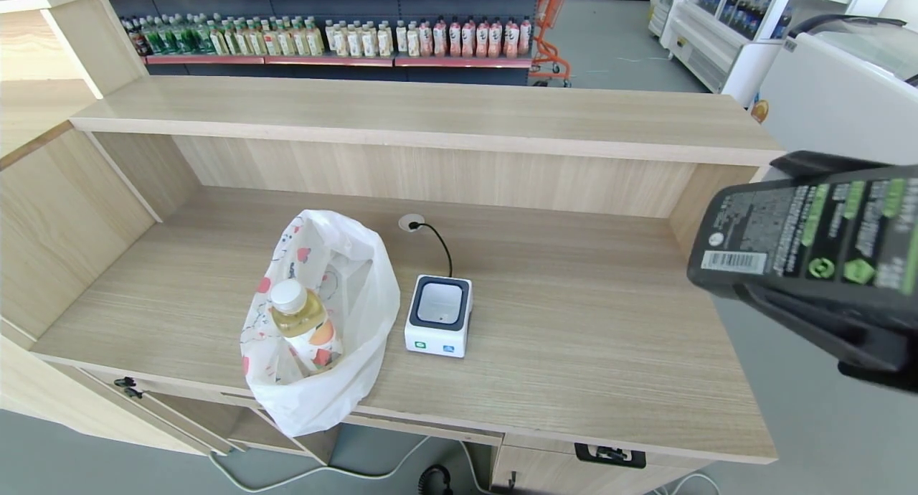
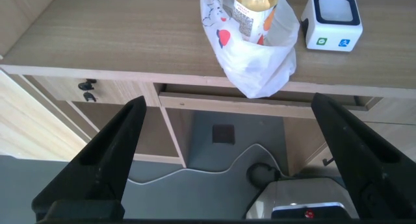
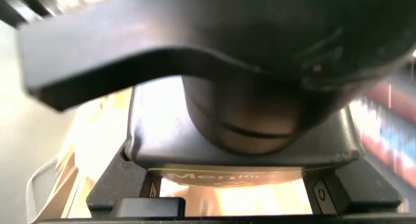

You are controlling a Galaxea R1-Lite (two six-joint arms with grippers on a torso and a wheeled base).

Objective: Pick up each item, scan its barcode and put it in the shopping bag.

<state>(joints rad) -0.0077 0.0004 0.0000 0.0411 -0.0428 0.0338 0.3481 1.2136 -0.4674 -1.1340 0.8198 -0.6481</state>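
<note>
Right gripper (image 1: 774,229) clamped on a dark pack (image 1: 846,229).
Its long axis lies sideways, barcode end toward the scanner (image 1: 438,314); green label print illegible. Left gripper (image 2: 227,104) fingers apart.

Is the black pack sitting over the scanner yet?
No, the right gripper holds the black pack off the counter's right end, apart from the scanner.
</note>
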